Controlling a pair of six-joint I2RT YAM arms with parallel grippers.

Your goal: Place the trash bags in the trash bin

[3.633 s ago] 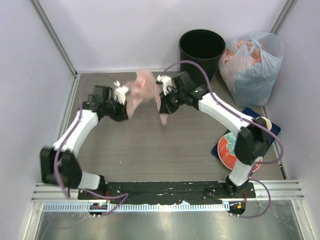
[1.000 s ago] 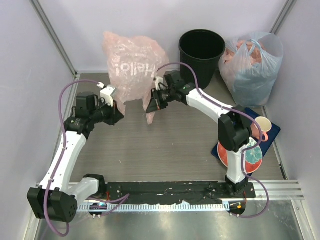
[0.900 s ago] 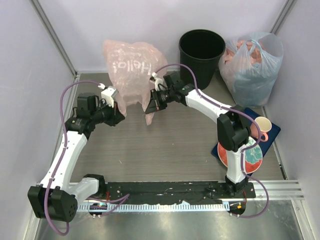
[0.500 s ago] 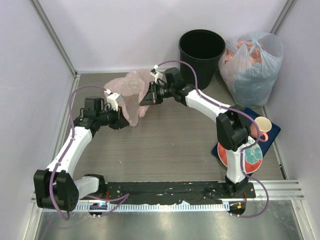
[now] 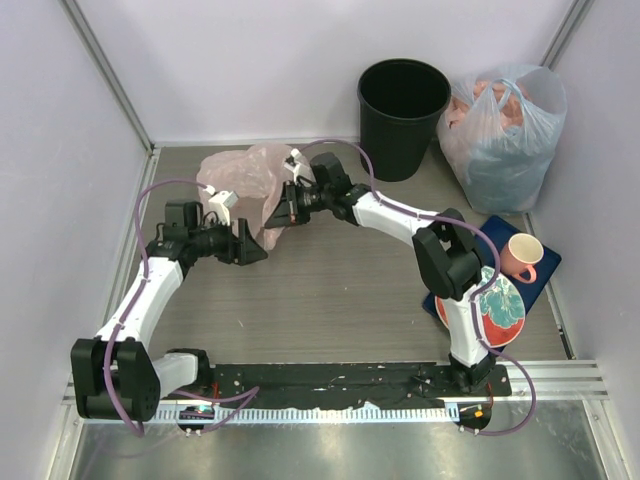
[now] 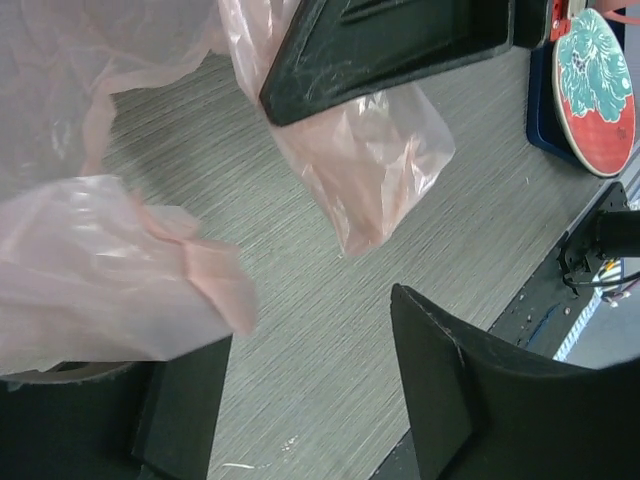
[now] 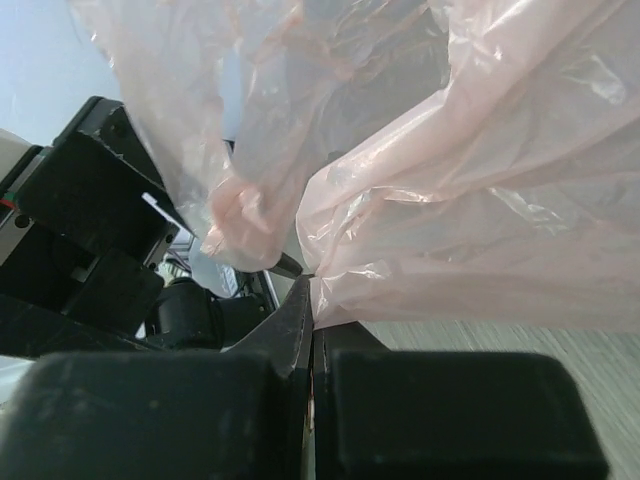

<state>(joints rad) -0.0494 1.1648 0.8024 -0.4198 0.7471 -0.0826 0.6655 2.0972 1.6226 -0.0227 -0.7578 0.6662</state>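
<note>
Open tabletop (image 5: 330, 300) stretches on the near side of both grippers, and the black trash bin (image 5: 403, 120) stands well beyond the right gripper (image 5: 275, 217), against the back wall. The pink trash bag (image 5: 235, 175) slumps on the table just behind both grippers, one fold pinched in the right gripper's closed jaws. The left gripper (image 5: 255, 250) is spread wide, a loose flap resting on one finger.
</note>
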